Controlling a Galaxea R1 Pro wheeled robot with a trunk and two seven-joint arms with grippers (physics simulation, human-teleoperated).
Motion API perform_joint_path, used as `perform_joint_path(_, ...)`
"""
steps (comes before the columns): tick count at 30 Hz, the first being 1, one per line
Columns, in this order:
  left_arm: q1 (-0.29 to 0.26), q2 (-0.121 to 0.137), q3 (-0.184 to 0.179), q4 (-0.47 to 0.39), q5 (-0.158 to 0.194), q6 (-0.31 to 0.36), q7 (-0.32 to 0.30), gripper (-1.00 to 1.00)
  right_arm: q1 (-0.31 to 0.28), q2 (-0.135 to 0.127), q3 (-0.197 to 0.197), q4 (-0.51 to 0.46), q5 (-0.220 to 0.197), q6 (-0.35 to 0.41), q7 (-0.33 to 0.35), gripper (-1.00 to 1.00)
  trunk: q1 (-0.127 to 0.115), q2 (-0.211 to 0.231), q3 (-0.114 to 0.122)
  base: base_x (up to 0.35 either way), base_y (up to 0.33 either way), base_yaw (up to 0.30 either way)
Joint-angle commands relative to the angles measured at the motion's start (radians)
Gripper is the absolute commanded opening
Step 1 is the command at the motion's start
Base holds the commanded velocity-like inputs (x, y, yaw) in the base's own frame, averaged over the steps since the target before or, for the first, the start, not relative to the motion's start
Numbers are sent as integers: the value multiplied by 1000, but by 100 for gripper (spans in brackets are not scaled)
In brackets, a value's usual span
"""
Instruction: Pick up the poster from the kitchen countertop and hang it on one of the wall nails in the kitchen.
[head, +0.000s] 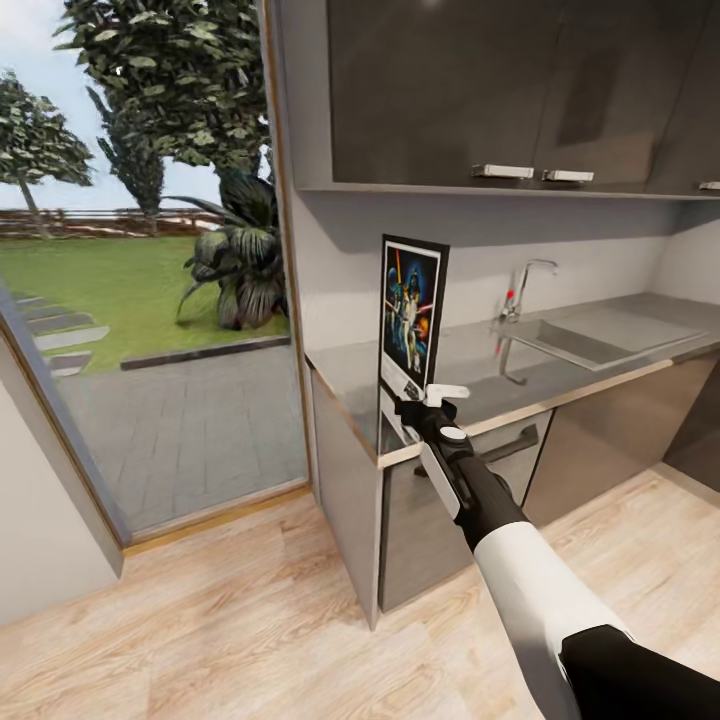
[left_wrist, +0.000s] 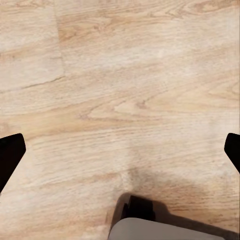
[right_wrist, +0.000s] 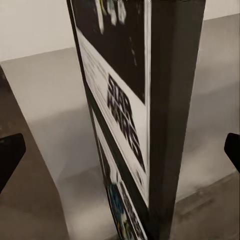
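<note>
— Standing where, that black-framed Star Wars poster (head: 411, 315)?
— Upright on the grey steel countertop (head: 560, 375), near its left end.
— Right gripper (head: 428, 402)?
— Spread wide around its lower edge, unclenched. Left gripper (left_wrist: 120, 150) also released, over wood floor (left_wrist: 120, 75).

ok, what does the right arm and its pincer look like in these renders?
Right arm: glossy white forearm shell, black sleeve near the elbow and black wrist section with a white band. The right pincer is black with white finger pieces. No cables or markings visible. In the wrist views, the fingertips look plain black.
</note>
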Motion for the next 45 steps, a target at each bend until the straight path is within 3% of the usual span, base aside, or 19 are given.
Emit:
perform_joint_path(1, 0, -1, 4, -1, -11, -2, 0, 100, -1, -1, 4, -1, -10, 4, -9, 100, 0, 0, -1, 128, 60, 0)
perform_joint_path(12, 0, -1, 4, -1, -11, -2, 0, 100, -1, -1, 4, -1, -9, 4, -9, 100, 0, 0, -1, 29, 14, 0)
perform_joint_path(13, 0, -1, 4, -1, -11, -2, 0, 100, -1, -1, 4, -1, -9, 4, -9, -100, 0, 0, -1, 3, 1, 0)
perform_joint_path(40, 0, -1, 5, -1, -11, -1, 0, 100, 2, -1, 4, -9, -12, 5, -11, -100, 0, 0, -1, 0, 0, 0)
perform_joint_path(41, 0, -1, 5, -2, -11, -2, 0, 100, 2, -1, 4, -86, -14, 17, -16, -100, 0, 0, -1, 0, 0, 0)
perform_joint_path(45, 0, -1, 5, -2, -11, -2, 1, 100, 2, -1, 4, -94, -15, 19, -16, -100, 0, 0, -1, 0, 0, 0)
